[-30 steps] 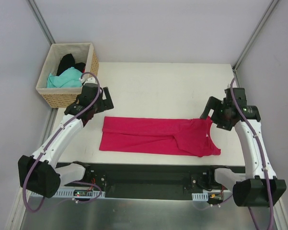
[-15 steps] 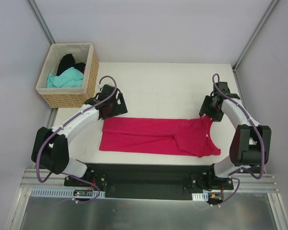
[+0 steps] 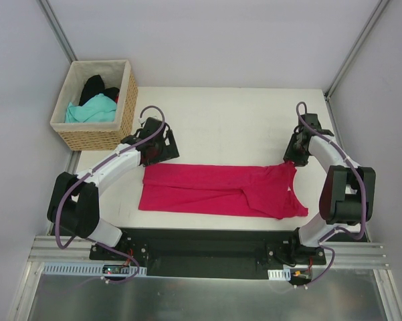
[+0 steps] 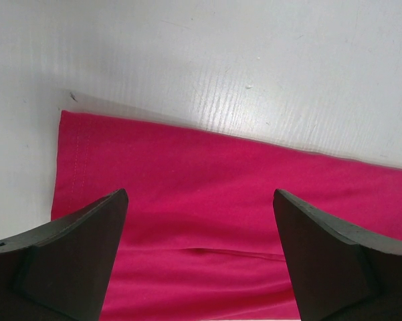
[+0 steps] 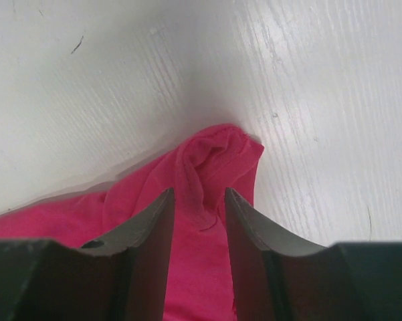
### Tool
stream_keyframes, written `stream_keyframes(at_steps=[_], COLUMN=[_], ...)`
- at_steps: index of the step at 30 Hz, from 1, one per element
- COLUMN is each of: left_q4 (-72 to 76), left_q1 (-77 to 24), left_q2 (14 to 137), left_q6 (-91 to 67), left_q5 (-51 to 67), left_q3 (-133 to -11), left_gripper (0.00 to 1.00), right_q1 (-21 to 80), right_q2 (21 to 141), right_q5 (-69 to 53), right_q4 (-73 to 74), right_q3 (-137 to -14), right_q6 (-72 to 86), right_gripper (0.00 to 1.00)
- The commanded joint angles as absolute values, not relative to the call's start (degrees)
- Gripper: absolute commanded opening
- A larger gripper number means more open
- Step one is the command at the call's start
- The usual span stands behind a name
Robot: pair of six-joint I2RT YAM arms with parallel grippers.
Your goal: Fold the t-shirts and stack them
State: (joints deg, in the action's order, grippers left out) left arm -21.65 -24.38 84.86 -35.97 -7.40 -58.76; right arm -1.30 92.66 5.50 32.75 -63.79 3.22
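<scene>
A crimson-pink t-shirt (image 3: 221, 190) lies flat and folded lengthwise across the near part of the table, neck end to the right. My left gripper (image 3: 155, 151) hovers over its far left hem corner. In the left wrist view this gripper (image 4: 199, 194) is wide open over the pink cloth (image 4: 207, 160), holding nothing. My right gripper (image 3: 293, 159) is at the shirt's far right shoulder corner. In the right wrist view that gripper (image 5: 199, 192) has narrowed around a raised ridge of pink cloth (image 5: 214, 150), with a gap left on both sides. A teal shirt (image 3: 90, 110) and a black shirt (image 3: 93, 87) lie in the basket.
The wicker basket (image 3: 93, 138) stands at the far left corner, just behind my left arm. White tabletop (image 3: 234, 120) stretches beyond the pink shirt. Grey walls and metal posts close in the sides.
Both arms swung in and reached forward to the shirt's far corners. The right jaws came much closer together around the bunched shoulder cloth. The left jaws stayed wide.
</scene>
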Motion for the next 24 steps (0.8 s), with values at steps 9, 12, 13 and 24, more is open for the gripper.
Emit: stream_keyframes(at_steps=[9, 12, 13, 24], left_q4=[-21.09, -21.09, -21.09, -21.09], left_q1=[-24.17, -24.17, -24.17, -24.0], left_q2=[86.22, 87.18, 87.54, 89.91], left_q6=[-34.54, -34.63, -34.63, -34.01], left_q5=[-7.12, -7.12, -7.21, -7.82], left_q3=[-60.47, -60.82, -60.91, -62.49], left_gripper=[0.9, 0.9, 0.9, 0.9], right_q1=[-2.28, -2.64, -2.72, -3.6], right_q2=[93.16, 91.94, 90.98, 86.48], right_q5=[5.01, 5.1, 5.27, 7.91], right_q4=[29.79, 30.5, 30.93, 34.36], right_q3=[-62.14, -61.88, -61.7, -58.98], right_q6=[3.78, 3.69, 3.87, 4.3], right_gripper=[0.05, 0.01, 0.01, 0.01])
